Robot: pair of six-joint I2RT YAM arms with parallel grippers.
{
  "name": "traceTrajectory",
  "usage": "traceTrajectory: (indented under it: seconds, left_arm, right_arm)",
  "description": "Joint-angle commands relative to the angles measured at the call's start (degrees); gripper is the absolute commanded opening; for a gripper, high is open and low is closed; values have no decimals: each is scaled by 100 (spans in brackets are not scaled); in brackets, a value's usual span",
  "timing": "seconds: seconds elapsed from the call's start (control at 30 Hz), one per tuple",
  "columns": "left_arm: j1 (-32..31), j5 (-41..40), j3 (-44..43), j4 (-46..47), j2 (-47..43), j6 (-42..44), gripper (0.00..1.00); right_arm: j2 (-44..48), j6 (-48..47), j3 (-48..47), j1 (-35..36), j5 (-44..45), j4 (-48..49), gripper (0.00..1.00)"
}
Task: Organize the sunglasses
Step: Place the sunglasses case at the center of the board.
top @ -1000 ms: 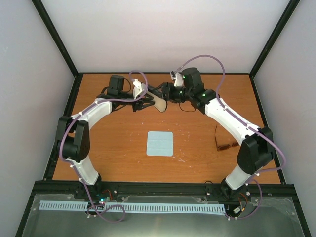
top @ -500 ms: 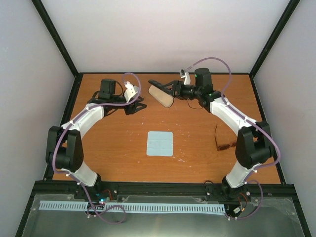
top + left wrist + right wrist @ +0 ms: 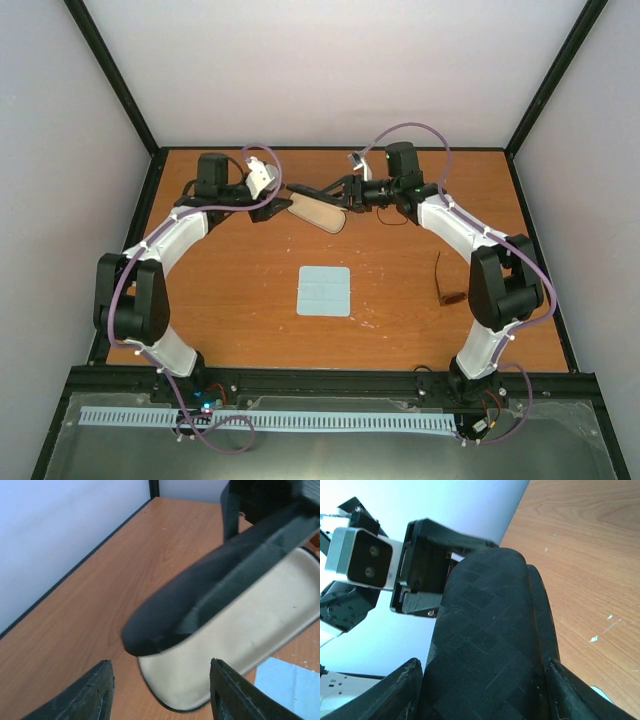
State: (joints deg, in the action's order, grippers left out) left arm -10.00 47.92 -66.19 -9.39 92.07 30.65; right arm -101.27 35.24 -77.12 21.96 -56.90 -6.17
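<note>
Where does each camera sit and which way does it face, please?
Top: above and behind, looking down on the table; left arm and right arm show.
Left wrist: on its arm, facing the open case; left fingers show.
Right wrist: on its arm, along the held case; right fingers show.
Shared: case in all; cloth in top and left wrist.

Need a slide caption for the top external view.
Right fingers hold the open case at the far side, left fingers open beside it; sunglasses and cloth lie on the table.

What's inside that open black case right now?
Only pale cream lining shows inside the case; the lid hides part of it. The sunglasses lie on the table, outside.
</note>
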Motion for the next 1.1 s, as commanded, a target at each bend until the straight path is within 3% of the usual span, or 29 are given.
traceTrajectory:
  seconds: [0.0,0.3,0.5,0.83,1.0,1.07]
  left_arm:
    - [33,-299,-9,686,-74,216,54]
    - [33,-28,91,1074,-71,352,53]
    - [-61,496,-115,904,74,315,26]
    - [-252,980,-152,480,-3,249,1]
    - [-265,808,-84,518,-33,-106,0]
    - [-266,633,-78,522,10,-232,0]
  right_arm:
    - [-63,-253,-216,39,-499,-165,3]
    - [-179,-431,-350,162,-820,-441,3]
    - [-324,-392,-453,267,-916,-401,3]
    - [-633,-233,-554,292,-1002,-198,3]
    - [-755,-173,-579,287,-851,-174,4]
    - [-775,-152,-574,283,-713,-184,9]
